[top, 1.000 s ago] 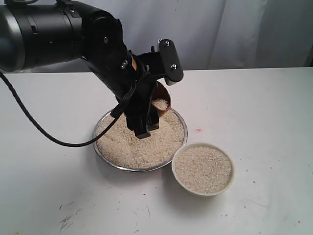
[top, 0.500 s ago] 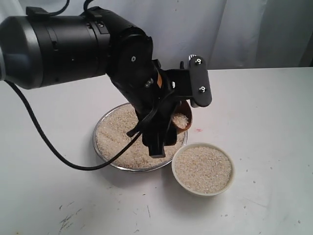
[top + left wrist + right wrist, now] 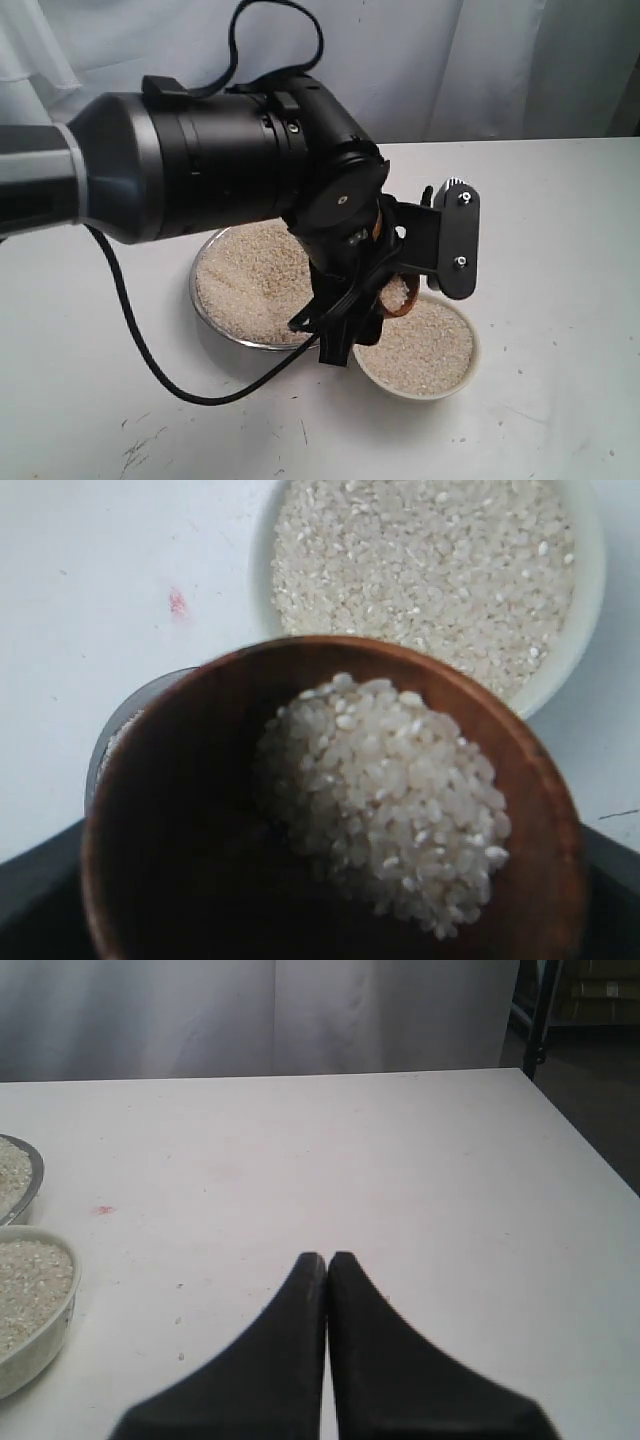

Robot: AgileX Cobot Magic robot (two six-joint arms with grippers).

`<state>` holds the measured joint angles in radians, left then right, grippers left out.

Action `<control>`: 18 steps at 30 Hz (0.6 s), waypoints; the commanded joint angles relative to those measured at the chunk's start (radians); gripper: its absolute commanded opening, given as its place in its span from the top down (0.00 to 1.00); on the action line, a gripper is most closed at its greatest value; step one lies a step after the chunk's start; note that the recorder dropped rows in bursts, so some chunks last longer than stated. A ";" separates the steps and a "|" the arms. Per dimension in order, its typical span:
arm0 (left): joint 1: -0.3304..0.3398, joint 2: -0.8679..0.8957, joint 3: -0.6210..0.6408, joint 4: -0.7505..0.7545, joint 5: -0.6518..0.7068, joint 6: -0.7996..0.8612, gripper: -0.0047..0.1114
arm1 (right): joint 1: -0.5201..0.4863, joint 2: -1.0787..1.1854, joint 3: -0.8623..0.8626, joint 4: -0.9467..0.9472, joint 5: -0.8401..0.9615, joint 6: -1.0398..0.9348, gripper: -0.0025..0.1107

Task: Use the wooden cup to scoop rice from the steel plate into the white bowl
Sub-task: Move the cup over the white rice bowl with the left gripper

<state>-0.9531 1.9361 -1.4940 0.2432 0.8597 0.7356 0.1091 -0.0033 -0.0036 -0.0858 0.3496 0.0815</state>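
**Q:** So, where is the wooden cup (image 3: 400,297)?

**A:** It is clamped in the left gripper (image 3: 395,295), between two black fingers (image 3: 456,240). It hangs tilted over the edge of the white bowl (image 3: 474,352), on the side facing the steel plate (image 3: 193,285). How high above the rim it hangs is hard to judge. The thick black arm (image 3: 200,170) hides most of the cup, leaving only a brown sliver of it in the exterior view.

**Q:** Is there anything in the cup?

**A:** Yes. The left wrist view looks straight into its dark inside, where a heap of rice (image 3: 390,800) is banked against one side of the wall. The cup fills that view and is cut off by the frame. The gripper's fingers hardly show there.

**Q:** And the dishes?

**A:** Both sit on the white bench (image 3: 560,240), close together. Whether they touch is hidden behind the gripper. The bowl is filled with rice nearly to the rim. The plate also holds a bed of rice, and the arm covers its right half. A black cable (image 3: 130,335) loops down over the bench on the left. A small red mark (image 3: 177,602) shows on the bench near the bowl.

**Q:** What about the other arm?

**A:** Only its own wrist view shows the right gripper (image 3: 327,1260). Its tips are pressed together above bare bench, well away from the dishes.
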 commanded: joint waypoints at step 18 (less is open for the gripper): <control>-0.007 0.043 -0.001 0.196 0.000 -0.054 0.96 | 0.001 0.003 0.004 0.001 -0.004 0.000 0.98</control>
<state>-0.9531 1.9821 -1.4940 0.4236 0.8662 0.6917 0.1091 -0.0033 -0.0036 -0.0858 0.3496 0.0815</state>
